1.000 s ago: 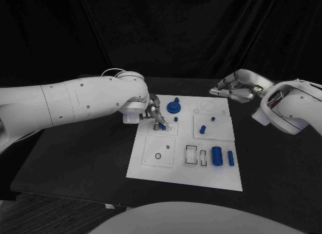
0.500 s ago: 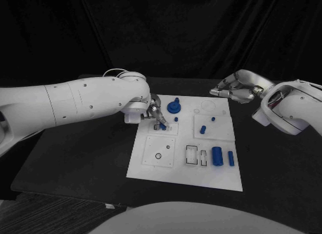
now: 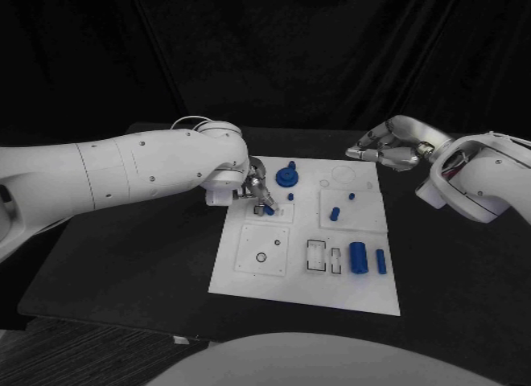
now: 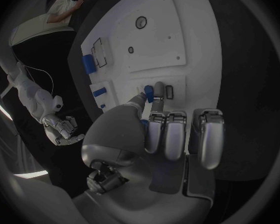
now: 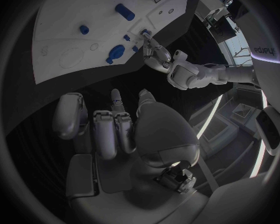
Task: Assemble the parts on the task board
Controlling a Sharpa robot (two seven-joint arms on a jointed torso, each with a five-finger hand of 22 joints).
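The white task board lies in the middle of the black table. My left hand is over the board's far left part and pinches a small blue part between thumb and a finger, its tip at a small rectangular slot. In the left wrist view the same blue part shows between the fingertips, while the other fingers are curled. My right hand hovers off the board's far right corner, fingers curled in with nothing in them.
On the board are a large round blue piece, small blue pegs, a blue cylinder and a thinner blue piece beside outlined slots. A small black ring lies in the near left square.
My left arm has edged slightly to the right, and the pinched blue part has stayed at the slot. The right hand has not moved.
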